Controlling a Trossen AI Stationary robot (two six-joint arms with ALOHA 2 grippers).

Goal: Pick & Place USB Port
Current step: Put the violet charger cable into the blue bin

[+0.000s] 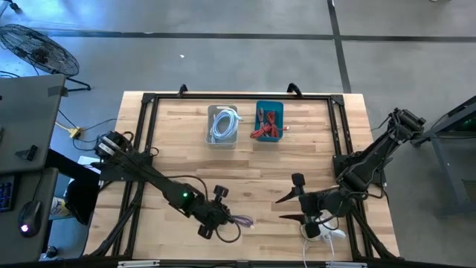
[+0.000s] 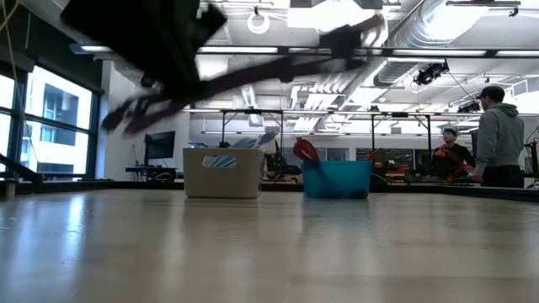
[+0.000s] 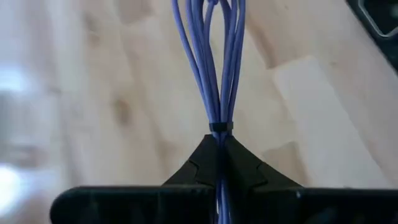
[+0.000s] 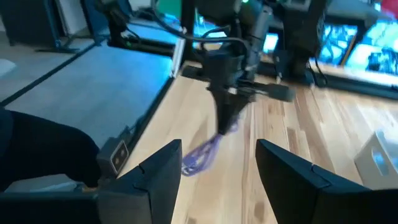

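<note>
Low view: arms blurred, grip not visible | Left gripper (image 1: 223,216) at table's (image 1: 260,164) near edge, clamped on purple cable bundle (image 3: 214,68), loops trailing ahead of fingertips (image 3: 231,163) | Right gripper (image 4: 214,171) near front right, spread wide, empty, bundle well beyond | White bin (image 1: 222,125), blue bin (image 1: 269,123) at far edge

Two bins (image 1: 222,134) (image 1: 269,132) sit side by side at the table's (image 1: 253,175) far edge.
</note>
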